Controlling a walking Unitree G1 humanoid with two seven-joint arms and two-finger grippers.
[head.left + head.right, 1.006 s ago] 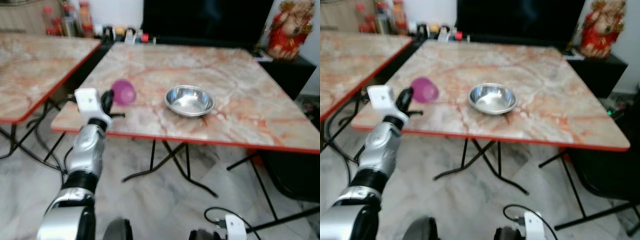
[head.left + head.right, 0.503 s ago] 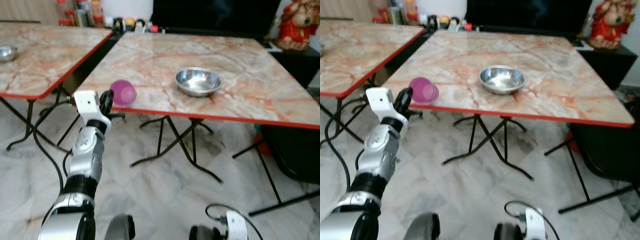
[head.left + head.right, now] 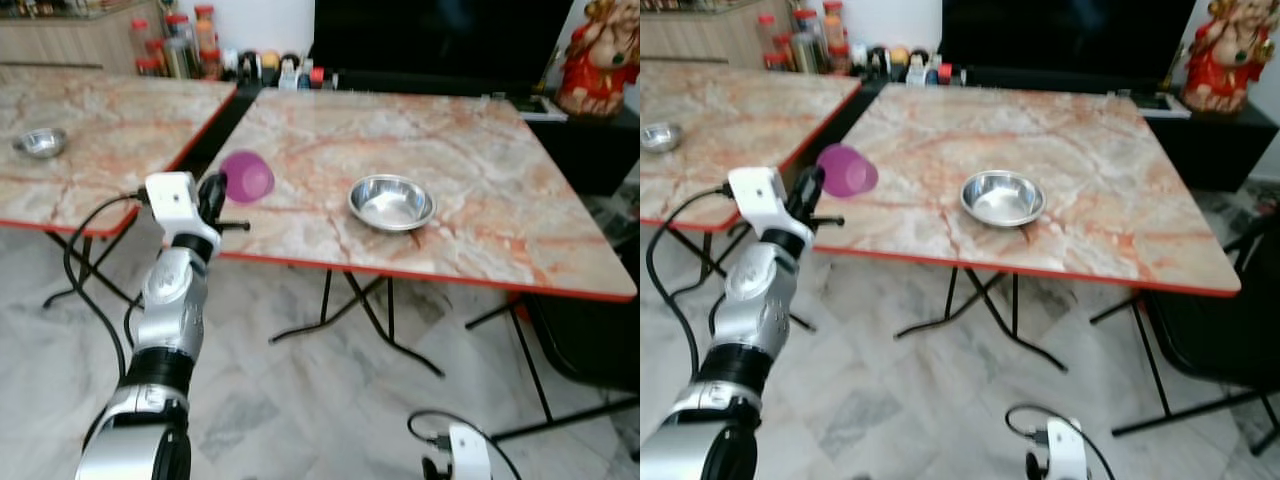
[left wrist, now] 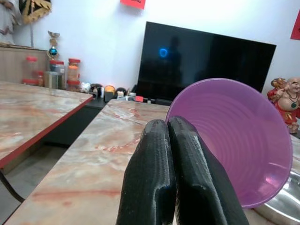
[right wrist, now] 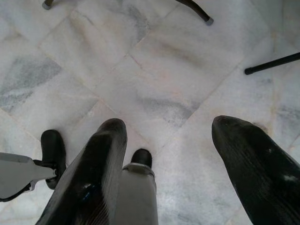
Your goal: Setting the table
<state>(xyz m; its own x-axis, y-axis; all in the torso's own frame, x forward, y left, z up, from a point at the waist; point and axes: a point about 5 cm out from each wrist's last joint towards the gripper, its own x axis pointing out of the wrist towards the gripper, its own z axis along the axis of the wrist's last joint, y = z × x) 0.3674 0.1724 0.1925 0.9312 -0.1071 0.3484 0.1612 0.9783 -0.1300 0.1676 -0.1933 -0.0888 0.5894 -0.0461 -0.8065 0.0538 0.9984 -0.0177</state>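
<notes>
Half a second on, the head camera has swung: a small steel bowl on the neighbouring table (image 3: pixel 60 190) has come further into the picture, and the purple cup (image 3: pixel 247 177) now sits higher against the marble table (image 3: pixel 480 160) than it did.

Head views: the left gripper (image 3: pixel 213 200) holds the purple cup by its rim, tipped on its side, just off the marble table's near-left edge and well left of the steel bowl (image 3: pixel 391 202) standing on that table. A red statue (image 3: pixel 598 55) and a row of jars (image 3: pixel 180 45) stand beyond the table's far edge.

Left wrist view: the two black fingers (image 4: pixel 154 187) are pressed together on the cup's rim (image 4: pixel 187 101), its open mouth facing the camera, the steel bowl's edge just beneath it.

Right wrist view: the right gripper (image 5: pixel 173 164) hangs idle over the tiled floor (image 5: pixel 154 75), fingers spread wide.

The cup looks like thin, light plastic, likely smooth and a little flexible, so a rim pinch could slip or pivot; a grip around the wall would probably be steadier for setting it upright beside the bowl.
</notes>
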